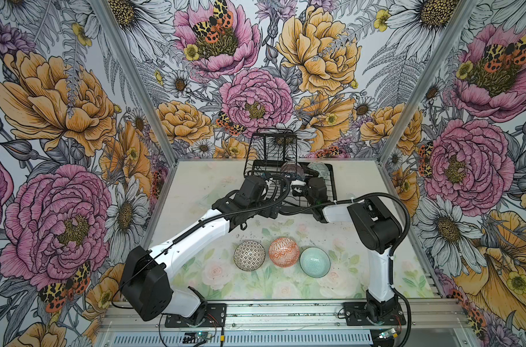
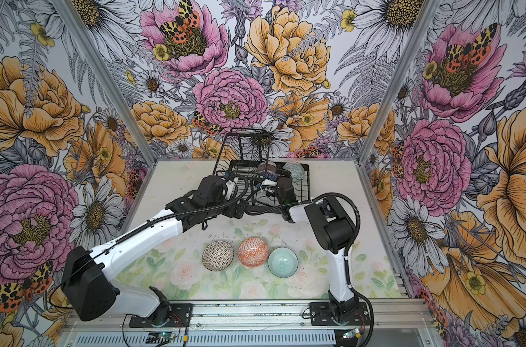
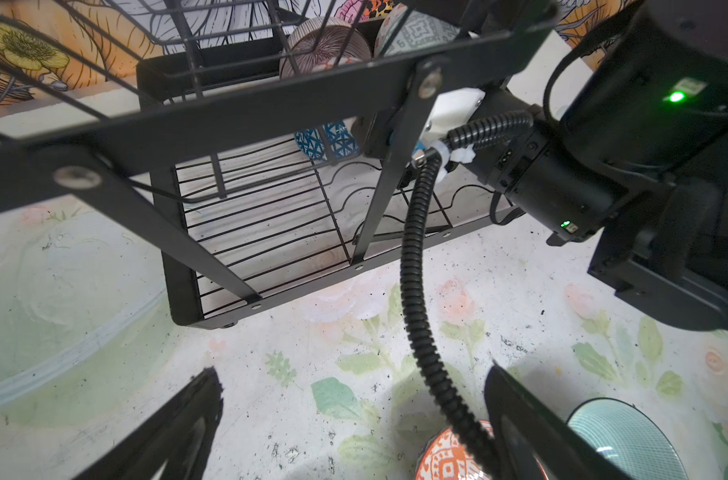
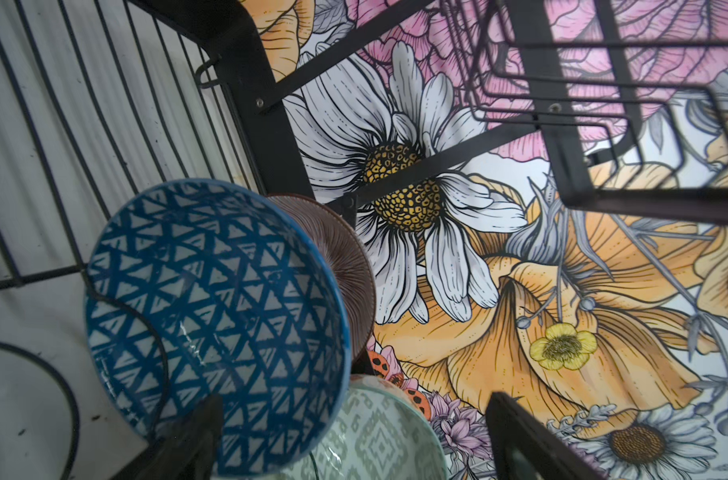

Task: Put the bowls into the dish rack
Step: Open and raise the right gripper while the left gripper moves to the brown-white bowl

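Now 3 bowls stand on edge in the rack (image 1: 334, 183): blue (image 4: 212, 316), pink (image 4: 349, 266), grey-green (image 4: 378, 436). Dotted (image 1: 249, 256), orange (image 1: 284, 251) and teal (image 1: 314, 262) sit upright in a row on the table (image 1: 195, 186). Right gripper (image 4: 356, 399) is spread wide by the blue bowl, gripping nothing; left gripper (image 3: 354, 372) is spread wide and empty beside the rack.

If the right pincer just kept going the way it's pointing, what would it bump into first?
Most likely the grey-green bowl, sitting right between the tips of the open right pincer. The blue-triangled bowl lies close beside one finger and might be brushed too; depth is hard to judge.
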Controlling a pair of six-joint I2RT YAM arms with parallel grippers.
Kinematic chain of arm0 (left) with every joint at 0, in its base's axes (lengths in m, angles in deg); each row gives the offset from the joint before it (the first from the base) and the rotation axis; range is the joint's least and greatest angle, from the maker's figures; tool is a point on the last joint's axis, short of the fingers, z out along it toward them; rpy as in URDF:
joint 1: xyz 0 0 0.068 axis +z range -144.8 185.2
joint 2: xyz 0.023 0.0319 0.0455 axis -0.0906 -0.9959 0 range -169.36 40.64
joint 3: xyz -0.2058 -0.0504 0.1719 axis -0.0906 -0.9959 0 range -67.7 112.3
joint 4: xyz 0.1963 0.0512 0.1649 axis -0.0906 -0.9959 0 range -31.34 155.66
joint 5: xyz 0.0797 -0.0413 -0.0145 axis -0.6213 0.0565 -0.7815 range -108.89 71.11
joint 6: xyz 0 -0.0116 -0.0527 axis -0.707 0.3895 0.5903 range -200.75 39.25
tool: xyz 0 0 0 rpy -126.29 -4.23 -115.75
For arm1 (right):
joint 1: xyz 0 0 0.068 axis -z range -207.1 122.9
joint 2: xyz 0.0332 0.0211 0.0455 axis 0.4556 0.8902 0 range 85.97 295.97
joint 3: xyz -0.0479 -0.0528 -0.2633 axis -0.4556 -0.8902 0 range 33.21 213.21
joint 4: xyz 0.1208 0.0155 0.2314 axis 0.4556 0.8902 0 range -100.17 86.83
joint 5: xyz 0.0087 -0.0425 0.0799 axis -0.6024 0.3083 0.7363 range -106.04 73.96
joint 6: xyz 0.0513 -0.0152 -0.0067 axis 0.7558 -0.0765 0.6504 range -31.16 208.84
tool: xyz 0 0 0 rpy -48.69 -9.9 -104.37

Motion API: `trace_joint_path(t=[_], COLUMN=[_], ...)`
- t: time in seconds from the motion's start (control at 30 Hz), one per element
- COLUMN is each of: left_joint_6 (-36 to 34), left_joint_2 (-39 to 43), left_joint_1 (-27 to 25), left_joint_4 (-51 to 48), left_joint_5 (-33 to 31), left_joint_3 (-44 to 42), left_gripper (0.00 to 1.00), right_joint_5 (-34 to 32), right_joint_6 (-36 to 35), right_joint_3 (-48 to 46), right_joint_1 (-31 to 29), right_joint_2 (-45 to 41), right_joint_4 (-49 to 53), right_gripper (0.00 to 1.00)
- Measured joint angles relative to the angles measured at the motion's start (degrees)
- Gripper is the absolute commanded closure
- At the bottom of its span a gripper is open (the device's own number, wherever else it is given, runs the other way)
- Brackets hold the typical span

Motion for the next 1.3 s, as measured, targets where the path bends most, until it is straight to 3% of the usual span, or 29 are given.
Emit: trace_joint_path(t=[0.37, 0.6, 0.9, 1.3], left_joint_6=[0.0, 0.0, 2.7, 9.3], left_joint_2=[2.9, 6.9, 13.0, 18.9], left_joint_1=[2.8, 5.1, 6.3, 6.3], left_joint_4=[-0.1, -0.8, -5.6, -12.7], left_joint_5=[0.0, 0.2, 0.4, 0.7], left_joint_3=[-1.0, -4.2, -10.5, -19.4], left_gripper=[0.01, 0.01, 0.01, 0.01], right_joint_5=[-3.8, -8.0, -11.8, -7.9], right_joint_6=[1.6, 4.5, 20.5, 44.6], right_joint_3=[-7.3, -12.8, -12.5, 1.2], right_joint_1=[1.0, 0.6, -1.0, -1.0], right_joint_2=[-9.5, -16.1, -29.0, -31.2], right_joint_4=[0.9, 6.6, 22.5, 53.4], right_gripper=[0.01, 0.01, 0.01, 0.00])
